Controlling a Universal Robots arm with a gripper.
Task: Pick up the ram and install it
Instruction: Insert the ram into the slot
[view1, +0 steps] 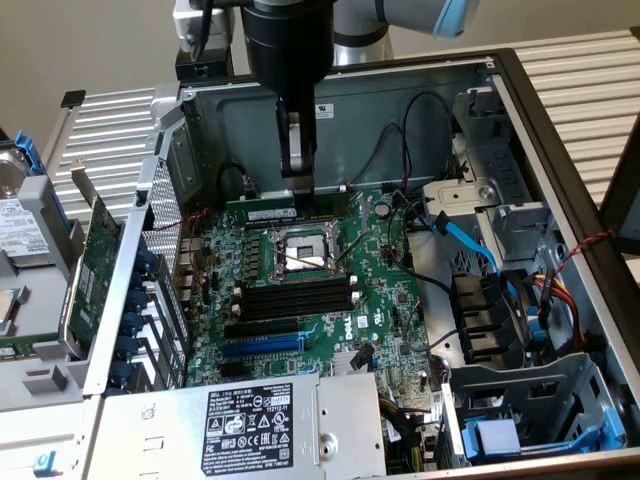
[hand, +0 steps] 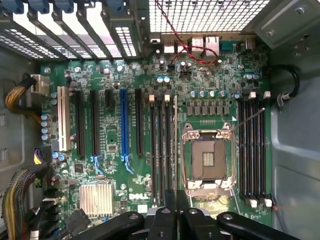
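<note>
Holding the ram (view1: 262, 212), a long thin green circuit-board stick with a small white label, in my black two-fingered gripper (view1: 299, 186), fingers clamped on its upper edge about midway along, I hang above the green motherboard (view1: 385, 300) of an opened grey metal computer case (view1: 250, 120). The pick-up reads as done and the install as not: the stick is clear of the board and sits in no slot. In the wrist view its thin edge (hand: 175, 145) runs out from between my fingertips (hand: 169, 215), parallel to the bank of long black memory slots with white end clips (hand: 161, 150) below me. It lies roughly over the slot nearest the square silver processor socket (hand: 209, 159). Seating it, I judge, calls for a straight descent with the stick kept square to one slot and its ends meeting the clips; whether those clips stand open I cannot tell. Around my jaws is free air. Tighter things sit lower: the thin metal lever (hand: 247, 121) slanting off the socket's far side, and black cables (view1: 385, 150) looping past my jaws toward the case wall
</note>
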